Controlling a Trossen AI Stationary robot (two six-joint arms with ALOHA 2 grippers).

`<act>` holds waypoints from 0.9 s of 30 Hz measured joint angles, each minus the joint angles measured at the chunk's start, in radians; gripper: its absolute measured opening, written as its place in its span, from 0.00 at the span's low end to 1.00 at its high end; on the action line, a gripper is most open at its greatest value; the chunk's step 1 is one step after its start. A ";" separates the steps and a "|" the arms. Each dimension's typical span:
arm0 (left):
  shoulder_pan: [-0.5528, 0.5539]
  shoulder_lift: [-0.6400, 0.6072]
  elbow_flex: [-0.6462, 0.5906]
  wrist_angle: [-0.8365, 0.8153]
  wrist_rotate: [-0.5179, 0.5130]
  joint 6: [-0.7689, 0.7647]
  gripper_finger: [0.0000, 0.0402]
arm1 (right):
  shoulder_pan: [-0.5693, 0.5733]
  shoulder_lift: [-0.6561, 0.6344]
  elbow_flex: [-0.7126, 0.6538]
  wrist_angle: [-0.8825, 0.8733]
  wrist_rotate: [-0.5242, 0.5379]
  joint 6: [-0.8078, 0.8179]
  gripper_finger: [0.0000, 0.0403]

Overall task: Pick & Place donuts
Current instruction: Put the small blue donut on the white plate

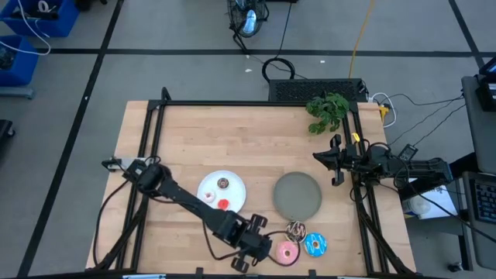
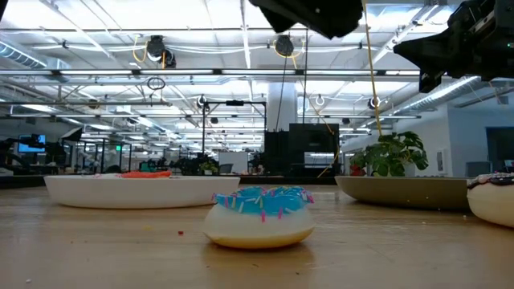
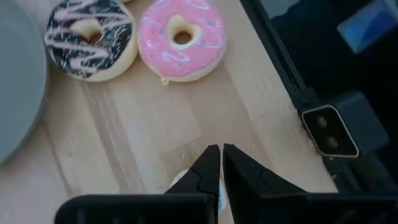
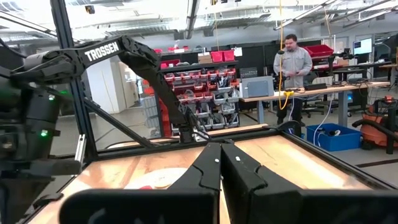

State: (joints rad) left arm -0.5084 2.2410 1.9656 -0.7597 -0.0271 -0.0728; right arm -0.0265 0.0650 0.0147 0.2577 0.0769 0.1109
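My left gripper [image 1: 263,246] [image 3: 221,152] hangs shut near the table's near edge, pointing steeply down. Right under it a blue-iced donut with sprinkles [image 2: 261,215] lies flat on the wood. Only its pale rim [image 3: 179,179] shows past the fingers, and the arm's dark bulk [image 2: 309,14] stands well above it. Just beyond the fingertips lie the pink donut [image 3: 180,37] [image 1: 287,252] and the dark brown drizzled donut [image 3: 90,37] [image 1: 295,229]. A second blue donut [image 1: 315,245] lies to their right. My right gripper [image 1: 337,159] [image 4: 221,149] waits shut at the table's right side.
The white plate [image 1: 232,180] left of centre holds a tiny brown donut [image 1: 223,183] and a tiny red one [image 1: 223,204]. The grey plate [image 1: 297,195] is bare. A plant [image 1: 327,111] stands at the far right. A black rail with a small camera [image 3: 329,130] runs along the near edge.
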 joint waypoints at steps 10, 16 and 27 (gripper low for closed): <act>0.009 0.023 0.000 -0.023 0.001 -0.007 0.45 | 0.000 0.003 0.000 0.000 0.000 0.000 0.00; 0.017 0.069 -0.001 -0.070 0.001 -0.007 0.74 | 0.000 0.007 0.000 -0.001 0.000 0.000 0.00; 0.025 0.096 0.000 -0.105 0.016 -0.016 0.89 | 0.000 0.021 0.000 0.008 0.000 0.000 0.00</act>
State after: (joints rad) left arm -0.4832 2.3371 1.9652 -0.8646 -0.0109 -0.0887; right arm -0.0265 0.0860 0.0147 0.2657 0.0772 0.1108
